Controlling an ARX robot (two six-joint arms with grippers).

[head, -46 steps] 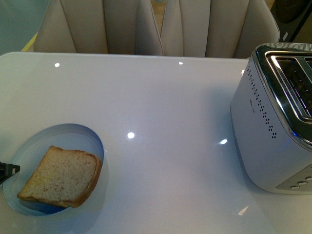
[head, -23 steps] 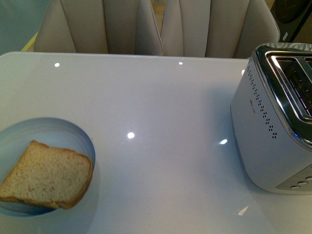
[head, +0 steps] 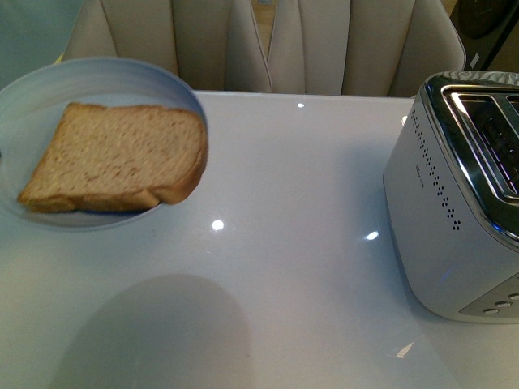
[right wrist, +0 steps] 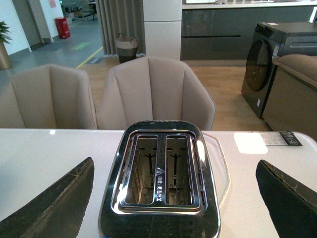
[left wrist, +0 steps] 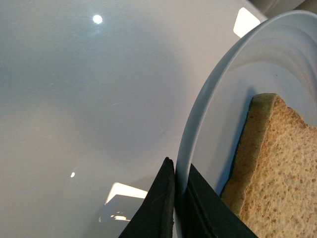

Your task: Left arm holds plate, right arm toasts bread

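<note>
Aloft, bread [head: 122, 158] lies flat on plate [head: 122, 74], long axis left-right.

Glossy white table [head: 308, 243] showing bright light reflections. 2 beige upholstered chairs [right wrist: 156, 91] stand at its far edge. Dark front-loading washing machine [right wrist: 267, 59] beyond.

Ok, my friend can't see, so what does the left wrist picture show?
A black gripper pinches the rim of a pale blue plate, with a shiny white table behind it. A slice of brown bread lies on the plate.
</note>
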